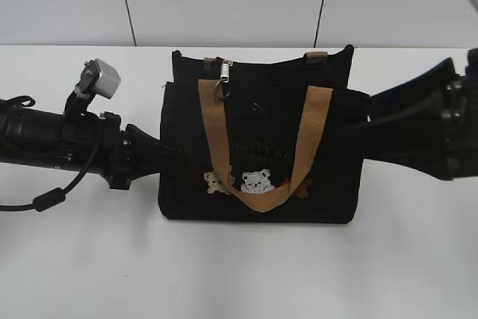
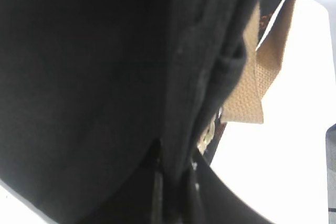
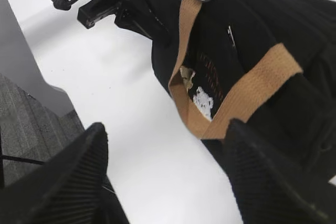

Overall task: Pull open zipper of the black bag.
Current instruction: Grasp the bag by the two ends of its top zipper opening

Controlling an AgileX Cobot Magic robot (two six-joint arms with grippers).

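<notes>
Bag (image 1: 261, 158): upright mid-table, toward the back edge.
Zipper pull (image 1: 222, 78): silver, hanging at the top edge's left end; no gripper on it.
Left gripper (image 2: 173, 190): pressed together, pinching the bag's left-side fabric.
Right gripper (image 3: 168, 177): spread, empty, at the bag's right end.
Progress: bag braced; pull not yet grasped, judged all pulling remains.

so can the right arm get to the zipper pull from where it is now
Probably yes. The right gripper is open and empty beside the black bag, and the silver zipper pull hangs exposed at the top edge near the tan handle, nothing covering it.
</notes>
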